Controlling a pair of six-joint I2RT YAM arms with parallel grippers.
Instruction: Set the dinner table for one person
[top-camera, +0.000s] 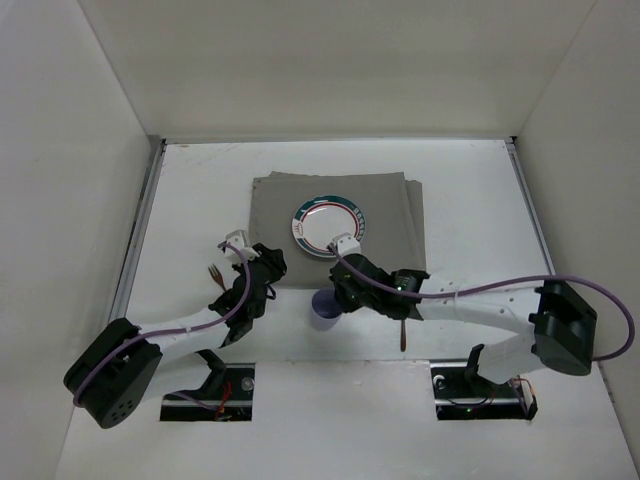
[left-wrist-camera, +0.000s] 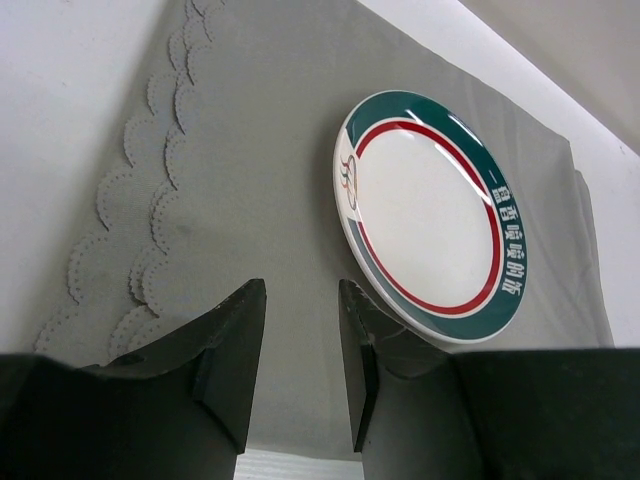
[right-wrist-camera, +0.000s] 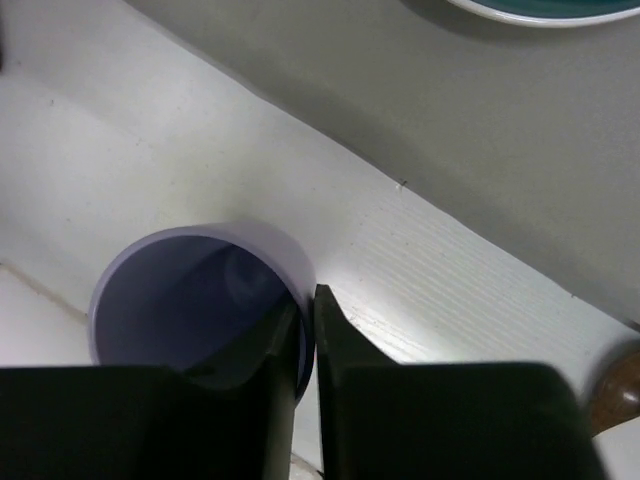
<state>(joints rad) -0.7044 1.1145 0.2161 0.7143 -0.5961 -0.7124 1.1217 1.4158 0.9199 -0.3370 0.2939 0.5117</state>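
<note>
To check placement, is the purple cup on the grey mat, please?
No, the purple cup sits on the white tabletop, clear of the grey mat.

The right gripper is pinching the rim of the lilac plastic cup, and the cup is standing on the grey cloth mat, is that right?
Not quite. The right gripper does pinch the rim of the lilac plastic cup, but the cup stands on the white tabletop, just off the near edge of the grey cloth mat, not on it. The right wrist view shows this.
</note>
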